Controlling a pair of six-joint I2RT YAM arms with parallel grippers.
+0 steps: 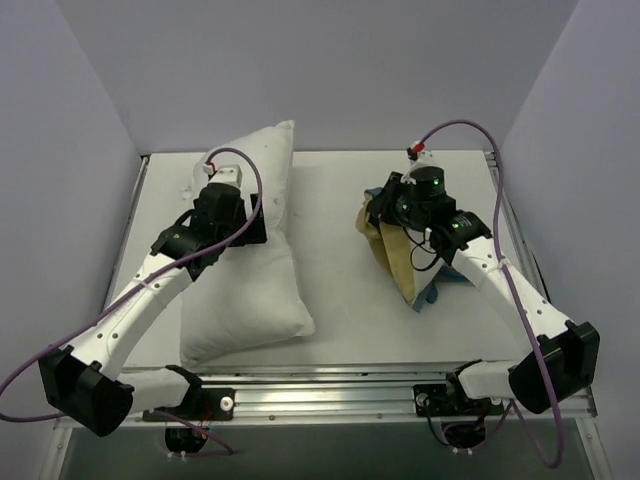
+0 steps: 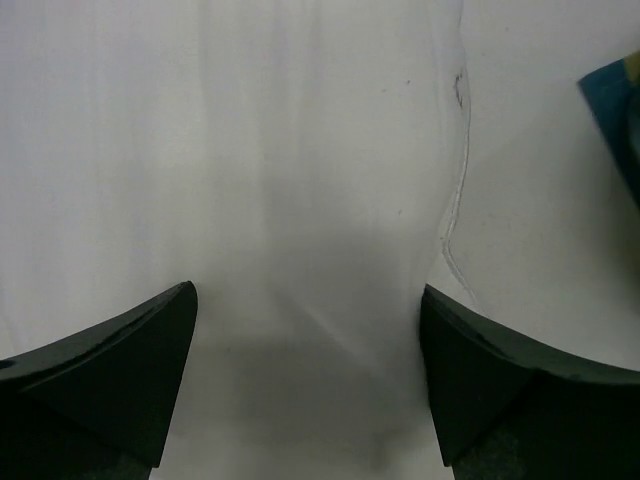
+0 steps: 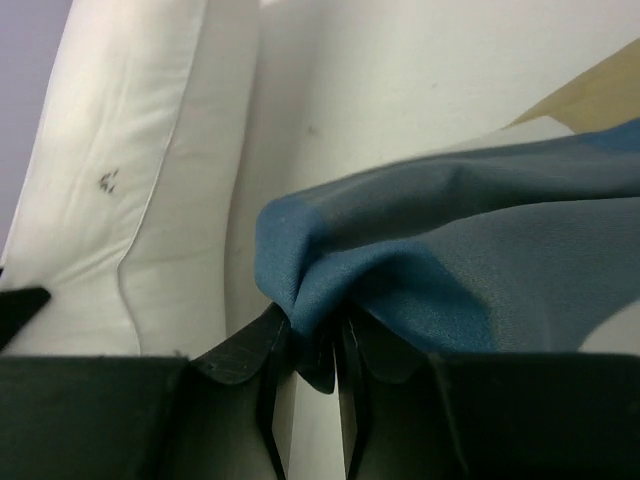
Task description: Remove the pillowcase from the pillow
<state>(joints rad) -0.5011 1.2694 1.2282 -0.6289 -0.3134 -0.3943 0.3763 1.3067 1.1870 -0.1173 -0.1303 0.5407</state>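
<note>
The plain white pillow [image 1: 255,270] lies bare on the left half of the table, long axis running front to back. It fills the left wrist view [image 2: 300,180] and shows at the left of the right wrist view [image 3: 130,170]. My left gripper [image 1: 240,222] is open just above the pillow's middle, its fingers [image 2: 120,370] wide apart. The blue and tan pillowcase [image 1: 400,260] is bunched at the right, apart from the pillow. My right gripper [image 3: 310,355] is shut on a blue fold of the pillowcase [image 3: 420,270] and holds it up off the table.
A white table [image 1: 340,200] with a metal rail along its front edge [image 1: 330,385]. Grey walls close in the back and both sides. A purple cable loops over each arm.
</note>
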